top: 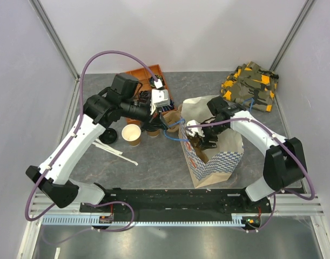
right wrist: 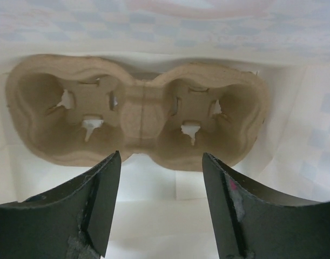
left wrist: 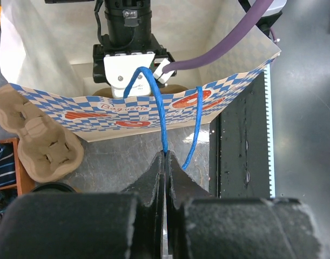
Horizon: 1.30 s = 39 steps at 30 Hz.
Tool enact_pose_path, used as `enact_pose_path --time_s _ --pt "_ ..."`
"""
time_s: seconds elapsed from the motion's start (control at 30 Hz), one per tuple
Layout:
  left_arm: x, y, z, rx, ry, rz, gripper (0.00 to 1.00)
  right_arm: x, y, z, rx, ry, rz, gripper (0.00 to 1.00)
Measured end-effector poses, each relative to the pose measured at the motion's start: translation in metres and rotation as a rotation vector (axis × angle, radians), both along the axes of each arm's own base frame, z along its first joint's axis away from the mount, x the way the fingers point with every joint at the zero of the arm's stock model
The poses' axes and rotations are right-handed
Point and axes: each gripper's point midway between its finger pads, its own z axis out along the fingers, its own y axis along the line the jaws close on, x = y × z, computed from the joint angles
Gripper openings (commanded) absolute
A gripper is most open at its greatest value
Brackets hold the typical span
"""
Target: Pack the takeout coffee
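My left gripper (top: 163, 128) (left wrist: 166, 154) is shut on the blue cord handle (left wrist: 154, 97) of the blue-checked paper bag (top: 219, 159) (left wrist: 46, 110) and holds its left side. My right gripper (top: 201, 141) (right wrist: 162, 162) is open and empty, reaching down inside the bag. Below it a two-cup cardboard carrier (right wrist: 137, 113) lies on the bag's bottom with both wells empty. A small brown cup (top: 153, 131) shows partly under my left gripper, with its top hidden. I cannot tell whether it is the takeout coffee.
A lidless tan cup (top: 132, 135) stands left of the bag. A second cardboard carrier (left wrist: 43, 143) lies outside the bag's left side. A loose black lid (top: 107, 136) and white sticks (top: 119, 152) lie at the left. An orange tray (top: 145, 73) and a camouflage cloth (top: 251, 86) are at the back.
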Motion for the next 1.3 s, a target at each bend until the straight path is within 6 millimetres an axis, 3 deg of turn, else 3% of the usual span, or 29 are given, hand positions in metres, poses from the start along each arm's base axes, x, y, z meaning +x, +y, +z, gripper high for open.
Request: enact_pose_path --time_s 0.33,0.5,0.6,0.73,0.93,1.13,1.27,1.3 --pt "-0.002 0.005 -0.018 0.029 0.011 0.019 0.02 0.001 0.001 -0.026 -0.023 -0.022 0.005 0.72" --pt "-0.007 0.007 -0.026 0.042 0.02 0.011 0.02 0.006 0.004 -0.029 -0.017 -0.051 0.005 0.71" --pt "-0.007 0.007 -0.029 0.048 0.02 0.009 0.02 0.007 0.004 -0.032 -0.016 -0.059 0.006 0.66" --pt "-0.005 0.008 -0.03 0.056 0.012 0.016 0.02 0.006 0.002 -0.038 -0.03 -0.061 0.004 0.46" --pt "-0.004 0.009 -0.031 0.061 0.004 0.018 0.02 0.01 -0.001 -0.043 -0.054 -0.06 -0.016 0.25" --pt "-0.004 0.009 -0.032 0.064 0.003 0.018 0.02 0.017 0.0 -0.034 -0.059 -0.081 -0.03 0.04" --pt "-0.004 0.01 -0.033 0.069 0.006 0.021 0.02 0.021 0.001 -0.029 -0.063 -0.102 -0.028 0.0" --pt "-0.004 0.01 -0.033 0.072 0.007 0.022 0.02 0.021 0.0 -0.028 -0.064 -0.105 -0.029 0.05"
